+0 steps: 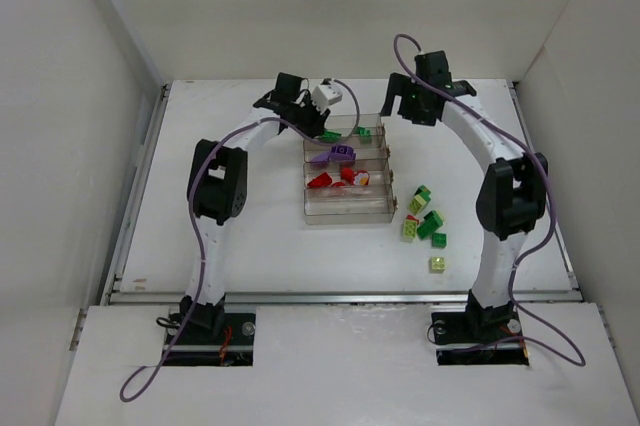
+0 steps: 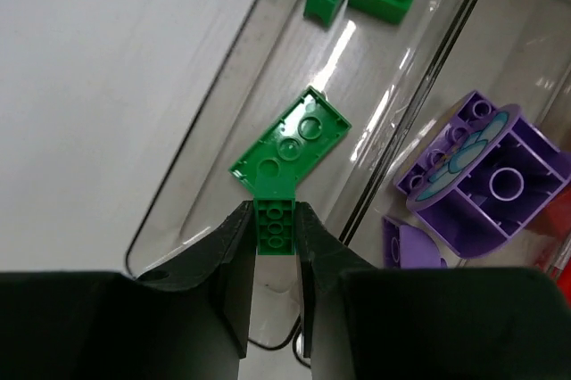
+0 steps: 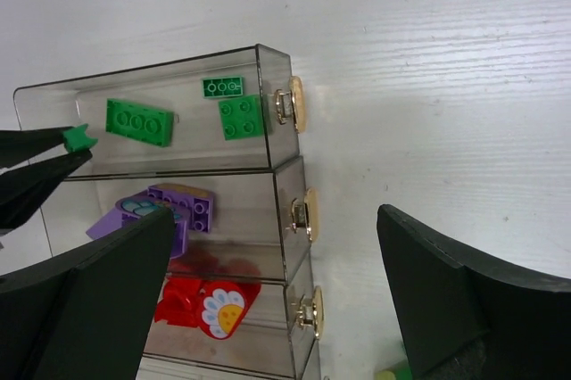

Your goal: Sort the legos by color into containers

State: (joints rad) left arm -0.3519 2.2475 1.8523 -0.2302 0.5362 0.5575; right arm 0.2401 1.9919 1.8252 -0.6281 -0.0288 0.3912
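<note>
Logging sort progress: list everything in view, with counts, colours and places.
tray: one, clear smoky, four compartments, mid-table
green legos: three, in the farthest compartment
purple legos: at least two, second compartment
red legos: at least two, one flower-printed, third compartment
loose legos: about six, dark green and lime, on the table right of the tray
gold clasps: three seen, on the tray's short end
table: one, white
left gripper: black, shut on a small green lego, over the green compartment
right gripper: black, open, empty, above the tray's clasp end
</note>
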